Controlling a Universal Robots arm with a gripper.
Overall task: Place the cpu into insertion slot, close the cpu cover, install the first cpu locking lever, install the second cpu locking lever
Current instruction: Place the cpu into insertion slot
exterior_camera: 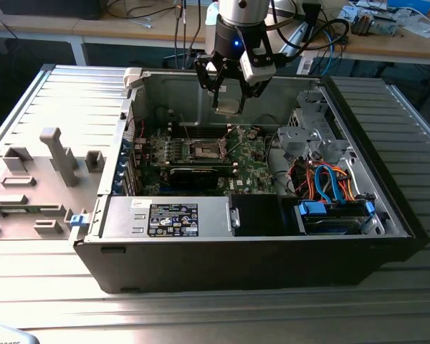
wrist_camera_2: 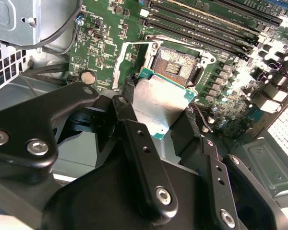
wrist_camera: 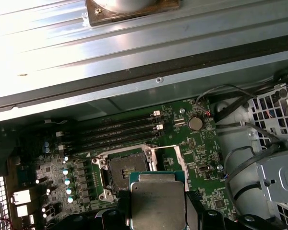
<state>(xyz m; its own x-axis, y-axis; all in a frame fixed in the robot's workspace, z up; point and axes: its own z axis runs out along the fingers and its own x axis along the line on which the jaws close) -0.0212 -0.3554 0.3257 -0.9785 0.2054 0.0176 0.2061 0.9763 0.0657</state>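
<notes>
Currently the jaws are pinched on the cpu (exterior_camera: 228,106), gripping it by two opposite edges with its metal top upward. The chip hangs clear above the motherboard (exterior_camera: 247,154), touching nothing beneath it. In the exterior view the open insertion slot (exterior_camera: 204,149) lies below the jaws and slightly toward the exterior view's left. In both wrist views it sits just beyond one edge of the chip, so the two are judged not yet aligned. The cpu cover (wrist_camera_2: 119,64) appears swung open beside the slot. The computer case (exterior_camera: 387,215) stands on the ribbed bench (exterior_camera: 201,315).
</notes>
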